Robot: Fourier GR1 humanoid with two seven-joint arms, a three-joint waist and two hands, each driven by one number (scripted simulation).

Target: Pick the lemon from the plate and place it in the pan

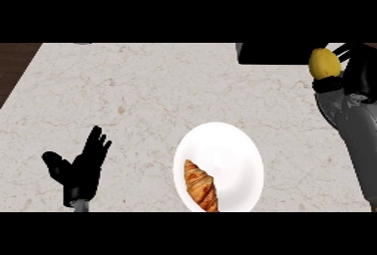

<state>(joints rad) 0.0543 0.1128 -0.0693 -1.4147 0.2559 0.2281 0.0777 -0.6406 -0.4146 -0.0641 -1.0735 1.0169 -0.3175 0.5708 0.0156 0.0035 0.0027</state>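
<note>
The yellow lemon [324,63] is up at the far right, held in my right hand [352,69], whose black fingers curl round it. That hand hovers at the edge of the dark pan [273,53], which lies at the view's right edge and is mostly hidden by my right arm. The white plate [228,149] sits near the front centre. My left hand [80,167] rests open at the lower left with fingers up, well away from the plate.
A croissant [200,185] lies on the plate's lower left part. The pale marble counter [132,94] ends at a dark wooden strip [13,64] on the far left.
</note>
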